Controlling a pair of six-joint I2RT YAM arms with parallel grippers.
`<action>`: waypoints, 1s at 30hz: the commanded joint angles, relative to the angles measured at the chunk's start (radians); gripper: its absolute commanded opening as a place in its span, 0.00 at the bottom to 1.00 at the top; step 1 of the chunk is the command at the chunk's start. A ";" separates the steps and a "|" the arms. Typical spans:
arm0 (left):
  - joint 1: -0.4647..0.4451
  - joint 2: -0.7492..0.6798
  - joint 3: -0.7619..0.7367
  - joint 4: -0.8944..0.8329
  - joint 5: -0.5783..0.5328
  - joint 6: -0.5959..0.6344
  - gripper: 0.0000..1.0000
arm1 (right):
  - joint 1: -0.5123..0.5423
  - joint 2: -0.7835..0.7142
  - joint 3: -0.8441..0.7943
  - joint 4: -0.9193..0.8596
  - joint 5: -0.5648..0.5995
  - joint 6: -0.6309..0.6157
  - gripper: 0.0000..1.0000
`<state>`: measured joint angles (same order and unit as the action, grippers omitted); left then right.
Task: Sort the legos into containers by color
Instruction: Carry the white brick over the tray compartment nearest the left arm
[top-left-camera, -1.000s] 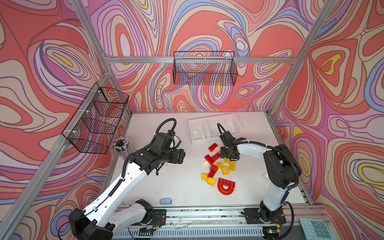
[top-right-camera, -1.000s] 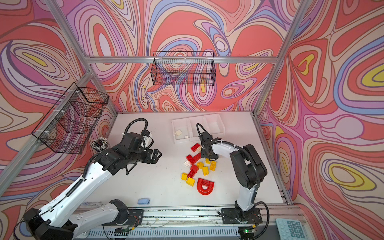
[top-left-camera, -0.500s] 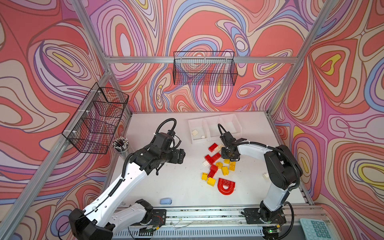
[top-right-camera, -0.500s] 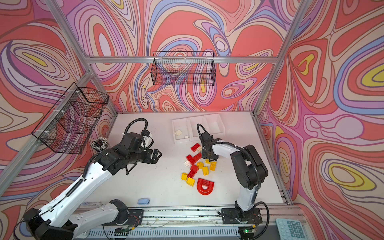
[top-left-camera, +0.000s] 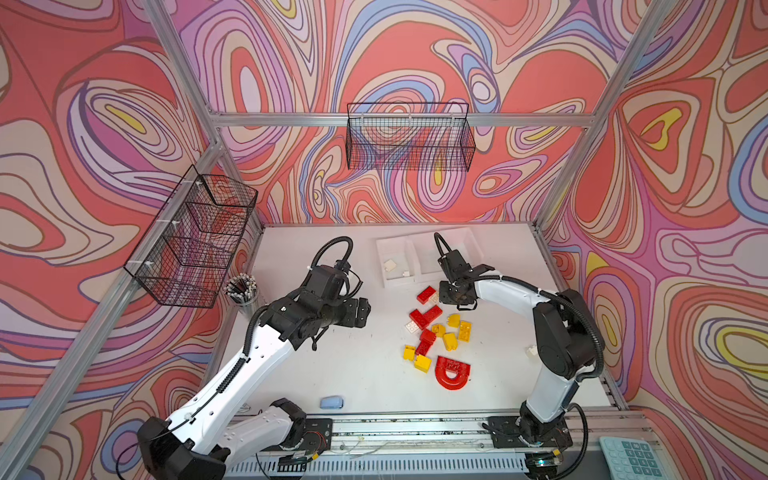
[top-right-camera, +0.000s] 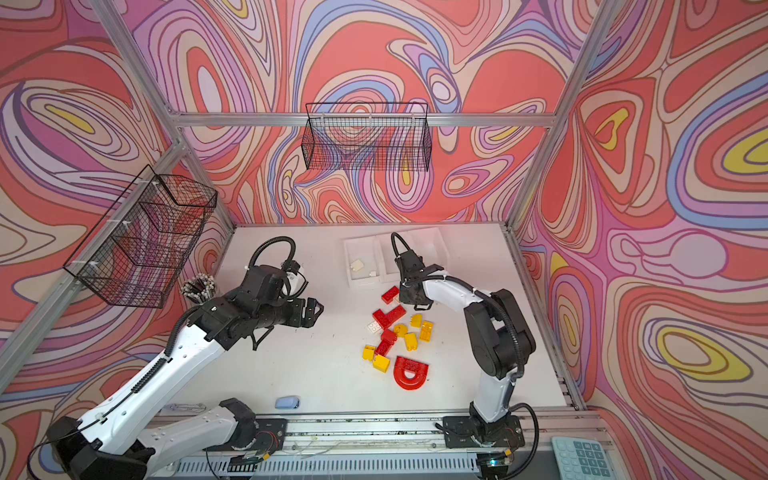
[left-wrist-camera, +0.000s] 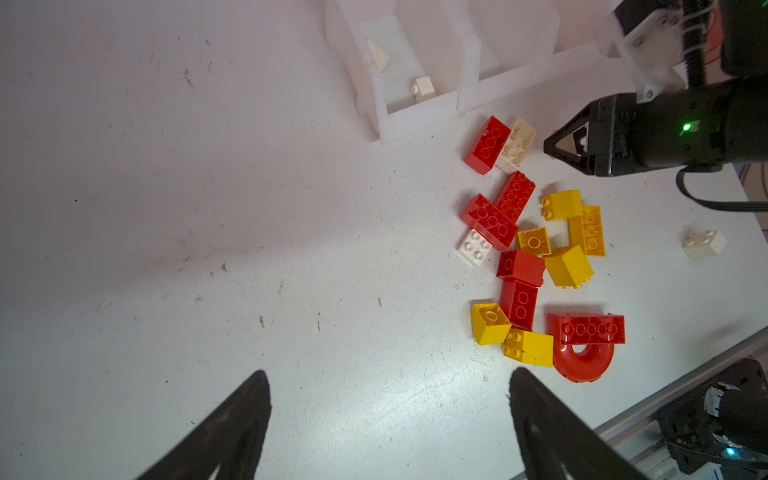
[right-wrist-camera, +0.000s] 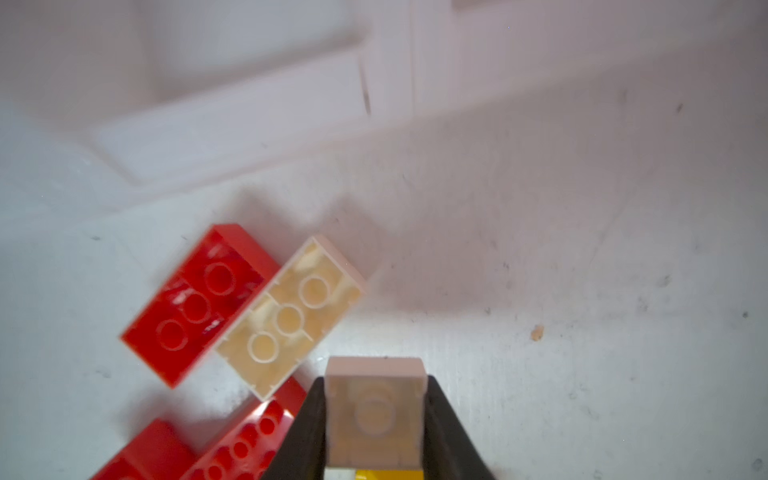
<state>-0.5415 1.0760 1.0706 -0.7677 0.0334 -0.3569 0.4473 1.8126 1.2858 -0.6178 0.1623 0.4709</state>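
Centrally, the right gripper (right-wrist-camera: 375, 395) is clamped on a small cream-white brick (right-wrist-camera: 376, 415) close over the table (right-wrist-camera: 582, 291), next to a red brick (right-wrist-camera: 195, 307) and a cream brick (right-wrist-camera: 291, 320) that lie touching side by side, undersides up, just in front of the containers (left-wrist-camera: 415, 112). The left gripper (left-wrist-camera: 388, 374) hangs with jaws spread wide and holds nothing, well apart from the remaining legos (top-left-camera: 436, 332) heaped on the table. Two cream pieces (top-left-camera: 390, 264) lie in the bin at the left end of the row in both top views
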 joint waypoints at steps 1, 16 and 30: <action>0.005 0.006 -0.019 -0.025 0.008 0.028 0.91 | 0.003 0.037 0.123 0.009 -0.043 -0.049 0.18; -0.007 0.053 -0.024 -0.034 -0.015 0.050 0.93 | 0.024 0.397 0.669 0.008 -0.185 -0.118 0.18; -0.008 0.085 -0.026 -0.030 0.016 0.065 0.94 | 0.054 0.495 0.817 -0.021 -0.197 -0.129 0.55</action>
<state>-0.5442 1.1591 1.0554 -0.7746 0.0376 -0.3134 0.4992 2.2932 2.0720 -0.6209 -0.0284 0.3569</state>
